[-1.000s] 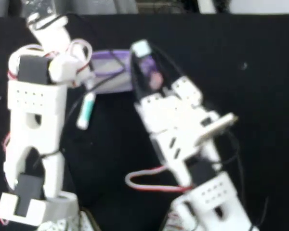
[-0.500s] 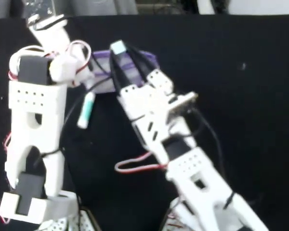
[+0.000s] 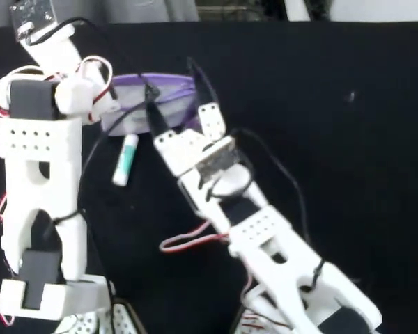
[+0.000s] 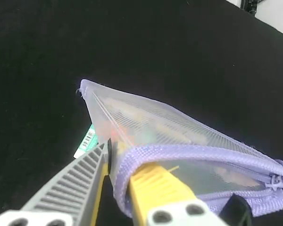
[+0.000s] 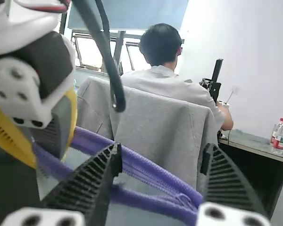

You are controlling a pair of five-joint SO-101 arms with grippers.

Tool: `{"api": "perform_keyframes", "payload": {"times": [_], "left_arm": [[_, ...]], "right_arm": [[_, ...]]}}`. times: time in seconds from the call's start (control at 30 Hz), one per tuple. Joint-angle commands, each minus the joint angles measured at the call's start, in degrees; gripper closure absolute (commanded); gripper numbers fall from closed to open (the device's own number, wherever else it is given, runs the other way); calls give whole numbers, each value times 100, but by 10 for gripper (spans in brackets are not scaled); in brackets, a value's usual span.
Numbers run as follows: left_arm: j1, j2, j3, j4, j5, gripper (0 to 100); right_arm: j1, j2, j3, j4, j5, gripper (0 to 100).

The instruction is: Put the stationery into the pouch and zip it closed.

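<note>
Pouch (image 3: 150,104) held up above worktop (image 3: 348,139), rim clenched in left jaws. Right jaws released, straddling pouch zip edge. Marker (image 3: 125,158) below pouch, lying crosswise to it; likely a fetch for the free right arm.

The pouch (image 3: 164,90) is held in the air toward the back of the table (image 3: 348,174), left of the middle. The left gripper (image 4: 119,162) clamps the pouch's left end, with the rim pinched between its fingers. The right gripper (image 5: 161,160) sits farther right along the pouch, its fingers spread on either side of the rim. A stationery tube (image 3: 125,158) lies on the table below the pouch, between the two arms.
</note>
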Motion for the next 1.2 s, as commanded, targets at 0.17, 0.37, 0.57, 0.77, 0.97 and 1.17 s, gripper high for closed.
{"api": "perform_keyframes", "payload": {"times": [0.17,0.37,0.57,0.77,0.97,1.17], "left_arm": [[-866,-123,-400,-422,70,970],[-1965,-114,-963,-510,325,970],[-2765,-105,-1165,-545,782,970],[-3433,-79,-1121,-791,791,970],[-3890,-62,-1121,-879,791,970],[-3925,-62,-1112,-879,791,970]], "right_arm": [[-44,-910,-110,378,70,721],[-79,-2132,-295,2752,-255,721],[-149,-2220,-268,3349,-1705,721],[-176,-857,-699,3385,-2681,721],[-360,1745,-2642,4413,-2963,721],[-686,3978,-5191,6101,-2963,721]]}}
